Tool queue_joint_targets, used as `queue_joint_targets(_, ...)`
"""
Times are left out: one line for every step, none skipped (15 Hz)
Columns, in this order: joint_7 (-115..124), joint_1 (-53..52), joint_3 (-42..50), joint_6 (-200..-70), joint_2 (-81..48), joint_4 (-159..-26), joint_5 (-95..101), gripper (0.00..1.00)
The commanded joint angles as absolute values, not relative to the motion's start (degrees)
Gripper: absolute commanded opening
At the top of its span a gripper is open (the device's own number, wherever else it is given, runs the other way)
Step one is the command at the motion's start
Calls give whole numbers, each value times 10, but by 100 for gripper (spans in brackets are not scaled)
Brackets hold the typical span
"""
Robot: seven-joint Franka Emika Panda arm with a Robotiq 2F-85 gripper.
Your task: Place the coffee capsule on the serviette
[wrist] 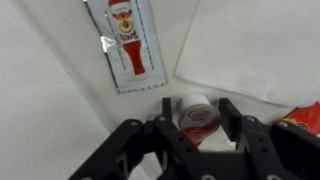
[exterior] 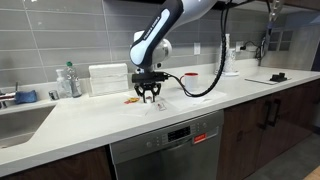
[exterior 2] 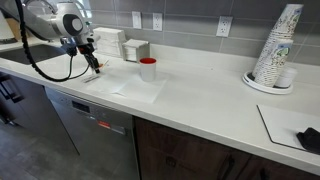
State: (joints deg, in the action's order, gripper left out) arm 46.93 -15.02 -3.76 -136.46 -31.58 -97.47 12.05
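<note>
Down low over the white surface (exterior: 95, 122) in both exterior views, the end effector (exterior: 150, 96) is bent right over its target. The wrist view has the close-up: the coffee capsule (wrist: 197, 110), a pale little pod with a reddish band, sits squarely between the dark fingers (wrist: 232, 118). The jaws are part open around it, one finger to each side with some room left. Whether the pod is off the surface I cannot tell.

The serviette (wrist: 255, 50) lies just beyond the capsule, its near edge close by, and the pod is not on it. A printed red-and-white packet (wrist: 127, 45) lies flat beside the serviette. In an exterior view the red-rimmed white mug (exterior 2: 148, 69) stands at the far edge of the sheet (exterior 2: 138, 90). A small orange item (exterior: 130, 99) rests near the fingers.
</note>
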Motion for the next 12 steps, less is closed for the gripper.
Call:
queue_joint_targets(454,-163,-24,-1358,-317,-968,106,33)
queue_joint_targets(454,-163,-25,-1355,-315,-969,106,31)
queue_joint_targets(453,-164,-25,-1355,-313,-970,106,31)
queue_joint_targets(455,-165,-24,-1354,-310,-971,106,28)
queue_joint_targets(456,-166,-25,-1352,-306,-973,106,29)
queue_joint_targets(458,-167,-24,-1350,-302,-976,108,27)
queue_joint_targets(459,-168,-24,-1348,-296,-979,107,26)
queue_joint_targets(461,-170,-23,-1346,-291,-982,108,28)
queue_joint_targets(461,-169,-25,-1342,-284,-987,105,29)
queue_joint_targets(463,-170,-24,-1338,-278,-990,106,30)
queue_joint_targets(467,-170,-23,-1334,-269,-996,107,31)
queue_joint_targets(468,-168,-24,-1330,-261,-1001,105,33)
